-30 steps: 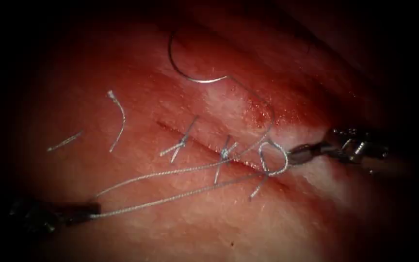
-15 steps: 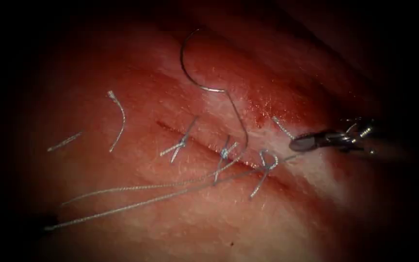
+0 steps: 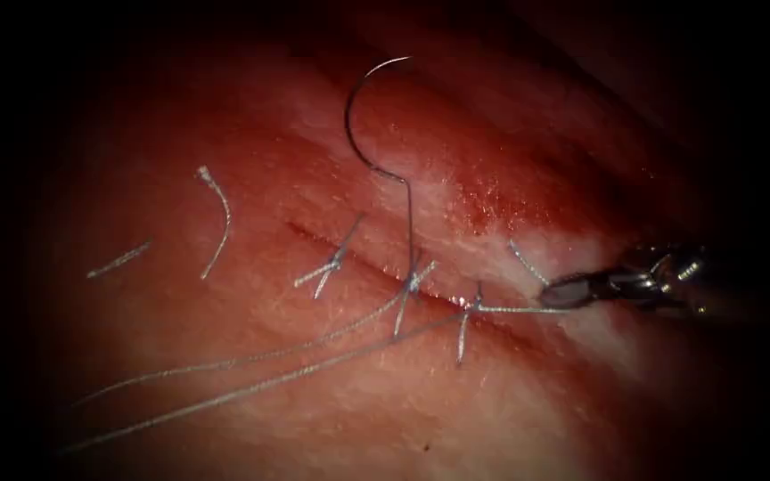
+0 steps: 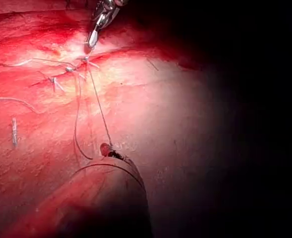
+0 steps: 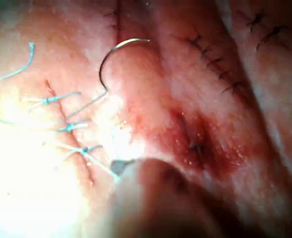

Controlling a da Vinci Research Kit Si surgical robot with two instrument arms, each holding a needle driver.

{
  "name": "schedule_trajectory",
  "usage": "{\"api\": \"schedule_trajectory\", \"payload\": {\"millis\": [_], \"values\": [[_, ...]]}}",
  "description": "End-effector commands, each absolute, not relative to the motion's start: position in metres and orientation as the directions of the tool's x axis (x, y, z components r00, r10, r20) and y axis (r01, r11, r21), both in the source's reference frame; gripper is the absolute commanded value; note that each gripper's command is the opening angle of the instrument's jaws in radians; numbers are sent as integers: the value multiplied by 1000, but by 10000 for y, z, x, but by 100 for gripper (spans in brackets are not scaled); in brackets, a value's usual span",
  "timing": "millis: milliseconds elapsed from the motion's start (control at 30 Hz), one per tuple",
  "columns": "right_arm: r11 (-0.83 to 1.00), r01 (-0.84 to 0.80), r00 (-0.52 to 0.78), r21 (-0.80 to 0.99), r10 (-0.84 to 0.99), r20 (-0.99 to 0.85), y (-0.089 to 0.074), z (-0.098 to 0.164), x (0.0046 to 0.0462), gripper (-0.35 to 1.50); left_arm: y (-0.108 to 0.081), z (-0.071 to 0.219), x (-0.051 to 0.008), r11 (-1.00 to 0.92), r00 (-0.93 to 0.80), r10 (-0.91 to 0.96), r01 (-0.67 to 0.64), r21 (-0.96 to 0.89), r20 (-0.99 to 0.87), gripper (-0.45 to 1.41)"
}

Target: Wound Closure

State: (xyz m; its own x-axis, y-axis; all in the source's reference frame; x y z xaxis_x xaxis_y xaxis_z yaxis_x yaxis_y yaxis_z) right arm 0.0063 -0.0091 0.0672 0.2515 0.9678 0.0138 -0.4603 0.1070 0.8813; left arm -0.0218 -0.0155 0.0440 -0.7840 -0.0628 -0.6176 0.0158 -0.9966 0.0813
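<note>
With the loop at the third stitch now cinched flat onto the cut [image 3: 376,267], the tissue [image 3: 314,392] carries a snug knot. Right hand [image 3: 556,292] is clenched on the short thread [image 3: 510,309] tail; left hand [image 4: 106,149] grasps the long strands, now pulled further out. Needle [image 3: 363,125] lies free above the cut, shifted right.

The curved needle [image 3: 369,116] lies free on the tissue [image 3: 314,392], toward its far edge above the cut [image 3: 358,260]. Its thread [image 3: 251,356] runs taut down past the middle stitch, two strands trailing toward the tissue's lower-left edge.
</note>
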Motion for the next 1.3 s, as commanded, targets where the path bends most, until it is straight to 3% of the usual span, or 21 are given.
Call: {"api": "schedule_trajectory", "payload": {"millis": [33, 367, 900, 1167, 1267, 1300], "values": [[108, -461, 249, 881, 968, 11, -89, 683, 73, -35, -167, 441, -221, -997, -780, -62, 21, 74, -622, -45], [199, -508, 229, 838, 969, -91, -76, 721, 76, -35, -222, 434, -231, -996, -755, -85, 39, 84, -650, -45], [269, -589, 190, 762, 963, -194, -55, 744, 44, -35, -241, 433, -206, -995, -744, -94, 51, 85, -661, -45], [263, -557, 177, 787, 964, -197, -67, 743, 48, -35, -229, 429, -207, -996, -742, -89, 52, 76, -665, -45], [247, -495, 113, 833, 969, -220, -70, 733, 51, -35, -217, 419, -215, -997, -733, -77, 36, 74, -675, -45], [273, -475, 102, 836, 961, -256, -70, 729, 51, -6, -212, 415, -218, -996, -729, -79, 37, 76, -680, -45]]}}
